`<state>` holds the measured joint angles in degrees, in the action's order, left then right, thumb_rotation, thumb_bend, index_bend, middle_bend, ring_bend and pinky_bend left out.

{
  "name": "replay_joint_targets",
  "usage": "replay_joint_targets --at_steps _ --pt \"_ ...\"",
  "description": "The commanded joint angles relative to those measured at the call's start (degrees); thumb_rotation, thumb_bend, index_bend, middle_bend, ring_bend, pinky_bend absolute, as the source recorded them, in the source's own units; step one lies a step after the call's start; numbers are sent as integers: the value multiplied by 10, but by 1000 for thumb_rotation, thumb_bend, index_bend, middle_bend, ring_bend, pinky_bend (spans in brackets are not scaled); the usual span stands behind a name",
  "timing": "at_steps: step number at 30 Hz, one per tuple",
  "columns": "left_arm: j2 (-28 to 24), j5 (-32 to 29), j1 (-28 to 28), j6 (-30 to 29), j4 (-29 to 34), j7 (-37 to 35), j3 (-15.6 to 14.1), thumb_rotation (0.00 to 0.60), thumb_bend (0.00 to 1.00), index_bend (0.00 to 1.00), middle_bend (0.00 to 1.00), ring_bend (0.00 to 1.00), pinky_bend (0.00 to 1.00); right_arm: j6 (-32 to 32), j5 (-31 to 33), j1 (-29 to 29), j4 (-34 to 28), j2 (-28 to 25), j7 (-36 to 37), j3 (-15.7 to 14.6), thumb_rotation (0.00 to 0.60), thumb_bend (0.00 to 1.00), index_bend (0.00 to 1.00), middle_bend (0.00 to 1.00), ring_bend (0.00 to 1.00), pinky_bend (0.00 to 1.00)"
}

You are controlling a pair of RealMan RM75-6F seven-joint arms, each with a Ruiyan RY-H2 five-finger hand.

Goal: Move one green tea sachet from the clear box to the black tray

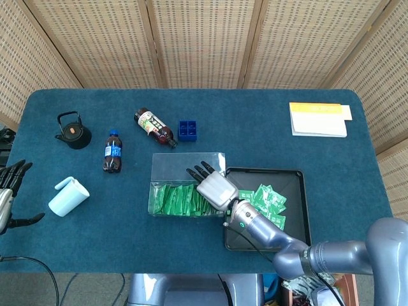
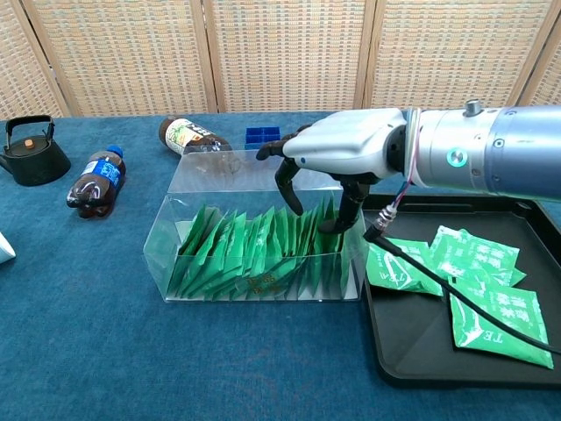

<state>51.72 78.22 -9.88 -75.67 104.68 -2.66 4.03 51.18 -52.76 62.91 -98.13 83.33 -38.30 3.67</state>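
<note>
A clear box (image 1: 185,164) (image 2: 215,171) stands mid-table, with a row of green tea sachets (image 1: 177,199) (image 2: 250,248) standing upright along its near side. Right beside it lies the black tray (image 1: 297,191) (image 2: 412,373), where several sachets (image 1: 268,199) (image 2: 480,263) lie flat. My right hand (image 1: 213,186) (image 2: 337,158) hangs over the box's right end, its fingers spread and pointing down. The thumb tip sits among the rightmost sachets, and I see nothing pinched. My left hand (image 1: 9,191) shows only in the head view, at the far left edge over the table's left side, fingers apart and holding nothing.
On the table's left are a black kettle (image 1: 73,131) (image 2: 31,153), a cola bottle (image 1: 113,152) (image 2: 95,182) and a pale blue mug (image 1: 67,196). A tea bottle (image 1: 155,127) (image 2: 188,133) and a blue block (image 1: 187,130) (image 2: 261,134) lie behind the box. A yellow-and-white book (image 1: 317,118) sits far right.
</note>
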Motion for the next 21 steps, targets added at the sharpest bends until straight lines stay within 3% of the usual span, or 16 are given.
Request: replay_joint_targets --at_steps 1,21 --pt "0 0 0 0 1 1 -1 600 111 0 0 0 0 -3 1 -1 2 0 -1 -3 600 475 510 2 0 93" --pt "0 -1 -1 1 0 -1 0 600 111 0 0 0 0 -4 -13 -13 18 7 9 -6 600 564 575 19 0 106"
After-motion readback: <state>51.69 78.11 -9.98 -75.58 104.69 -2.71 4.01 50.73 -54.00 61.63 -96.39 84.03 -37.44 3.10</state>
